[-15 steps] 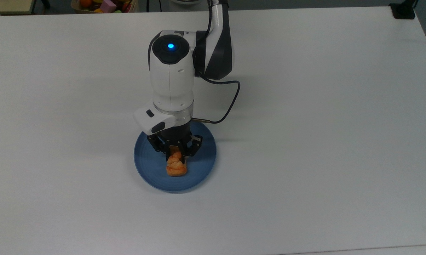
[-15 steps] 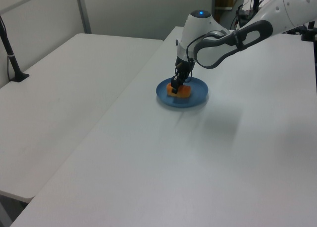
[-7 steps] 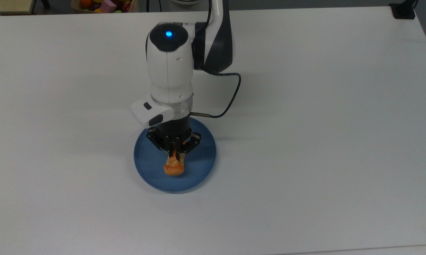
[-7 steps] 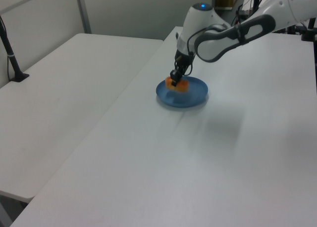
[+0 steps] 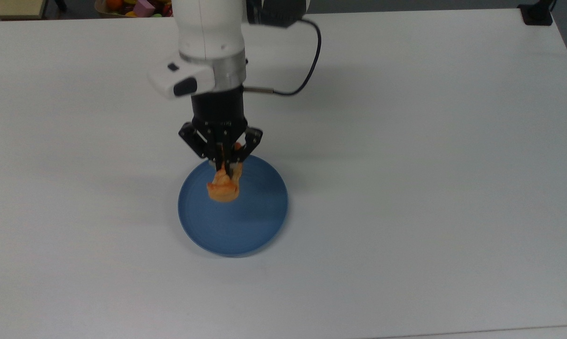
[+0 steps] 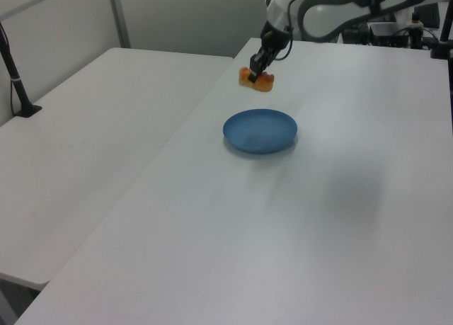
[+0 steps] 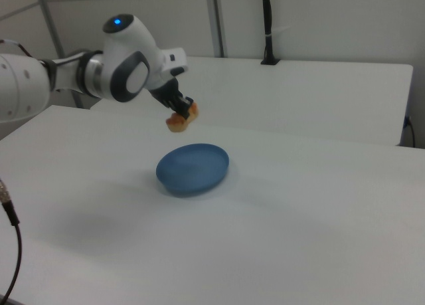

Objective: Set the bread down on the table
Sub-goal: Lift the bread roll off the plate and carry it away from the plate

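Top view: the black two-finger gripper [image 5: 223,162] of the white Franka arm points down, with its fingers clamped on the small oblong golden-orange bread [image 5: 223,186]. The pastry hangs below the fingertips and overlaps the far part of the round blue plate [image 5: 246,221] as this camera sees it. The plate rests on the large plain white table [image 5: 429,165]. A thin black cable [image 5: 307,70] loops from the wrist on the top view's right. A box of coloured toy items [image 5: 137,7] sits beyond the table's far edge at the top view's upper left.

Left view: the gripper [image 6: 259,65] holds the bread [image 6: 256,79] in the air, well above the blue plate [image 6: 260,131]. There is an open gap between pastry and plate, and neither touches the other. The bread is offset toward the far side of the plate, over the table [image 6: 248,233]. A second white tabletop [image 6: 78,127] stands on the left view's left, separated by a narrow seam.

Right view: the gripper [image 7: 180,109] grips the upper part of the bread [image 7: 180,121], which is tilted, with its lower end toward the right view's left. The pastry is suspended above the plate [image 7: 193,168], toward its far left rim. The plate lies flat on the table [image 7: 299,238] with nothing on it. The arm's joint housing [image 7: 126,66] carries a lit blue indicator.
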